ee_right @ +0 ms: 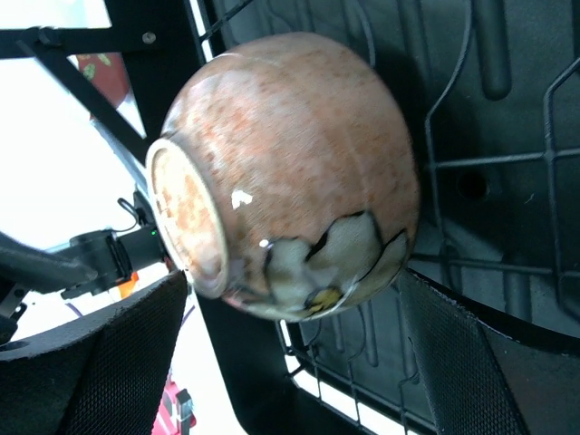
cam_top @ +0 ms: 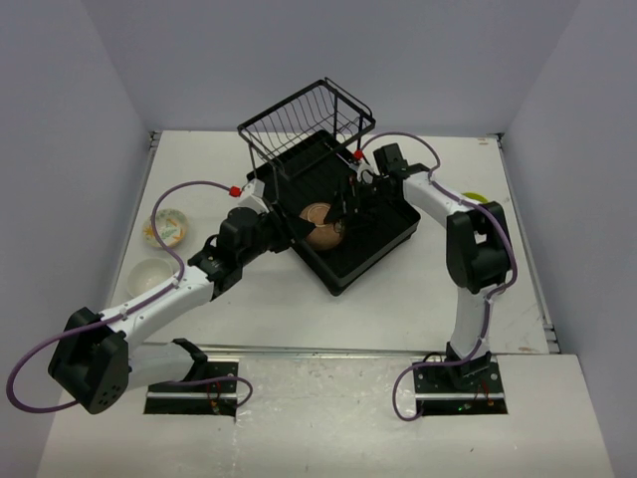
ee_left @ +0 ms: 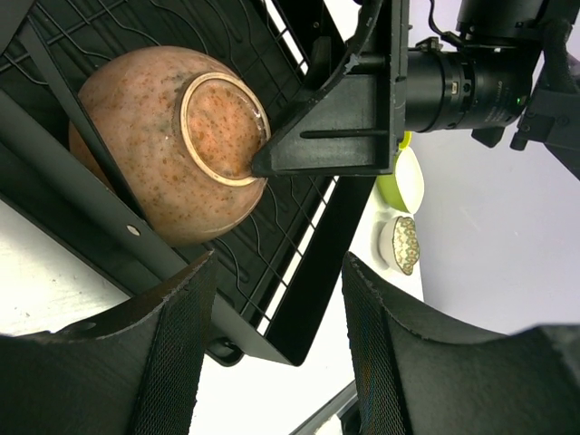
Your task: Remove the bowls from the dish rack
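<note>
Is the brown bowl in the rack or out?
In. The brown bowl rests on the wire floor of the black rack, inside its rim.

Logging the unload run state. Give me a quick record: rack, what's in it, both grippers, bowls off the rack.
rack: black tray mid-table, wire basket at its far end
in rack: one tan bowl, tipped over, foot ring showing
left gripper: open, empty, at the rack's left edge by the tan bowl
right gripper: open wide, fingers either side of the tan bowl; contact unclear
off rack: patterned bowl and white bowl on the table at left; green bowl at right
</note>
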You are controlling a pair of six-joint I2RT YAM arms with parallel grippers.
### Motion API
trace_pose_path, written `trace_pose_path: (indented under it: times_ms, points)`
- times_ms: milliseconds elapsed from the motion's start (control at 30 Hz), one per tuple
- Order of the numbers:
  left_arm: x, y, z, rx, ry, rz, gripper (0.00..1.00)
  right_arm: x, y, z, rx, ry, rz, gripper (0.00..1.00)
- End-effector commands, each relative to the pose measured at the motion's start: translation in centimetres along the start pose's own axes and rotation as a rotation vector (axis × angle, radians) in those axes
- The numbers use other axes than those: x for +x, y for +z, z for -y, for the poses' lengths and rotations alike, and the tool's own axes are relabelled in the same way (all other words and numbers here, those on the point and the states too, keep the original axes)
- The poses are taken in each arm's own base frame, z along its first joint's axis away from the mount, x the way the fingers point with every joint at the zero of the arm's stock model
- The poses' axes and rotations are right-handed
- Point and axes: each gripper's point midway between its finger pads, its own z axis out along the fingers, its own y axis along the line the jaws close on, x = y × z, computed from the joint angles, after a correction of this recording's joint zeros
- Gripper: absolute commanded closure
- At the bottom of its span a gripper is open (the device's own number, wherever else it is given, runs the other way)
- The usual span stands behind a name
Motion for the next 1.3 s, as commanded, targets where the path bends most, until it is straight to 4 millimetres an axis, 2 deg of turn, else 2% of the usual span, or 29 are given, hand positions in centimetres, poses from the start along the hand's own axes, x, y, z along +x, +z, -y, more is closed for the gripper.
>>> trace_pose_path:
  times_ms: [0,133,233,333,400,567,1267]
  points:
    - [-1.1,-0.1,1.6,0.035,0.036,0.027,0.42,-1.1,0.4,-0.5,0.004,-0.039,0.018,0.01]
    - [-0.8,-0.3,1.1,0.020,0.037,0.021,0.42,-1.8,0.6,-0.6,0.002,-0.044,0.017,0.01]
    - [-0.7,-0.4,0.9,0.015,0.039,0.023,0.42,-1.6,1.0,-0.4,-0.013,-0.028,-0.008,0.01]
    - [-0.7,-0.3,0.9,0.014,0.042,0.018,0.41,-1.9,0.8,-0.7,-0.014,-0.045,0.013,0.06]
    - [-0.6,-0.2,0.9,0.014,0.043,0.014,0.41,-1.8,0.4,-1.4,-0.027,-0.057,0.030,0.12]
    - [-0.6,0.1,0.9,0.013,0.043,0.010,0.42,-2.1,-0.4,-3.0,-0.085,-0.108,0.075,0.16]
    - [-0.3,0.1,0.4,-0.001,0.056,0.001,0.41,-1.0,-0.5,-7.0,-0.341,-0.097,0.024,0.20]
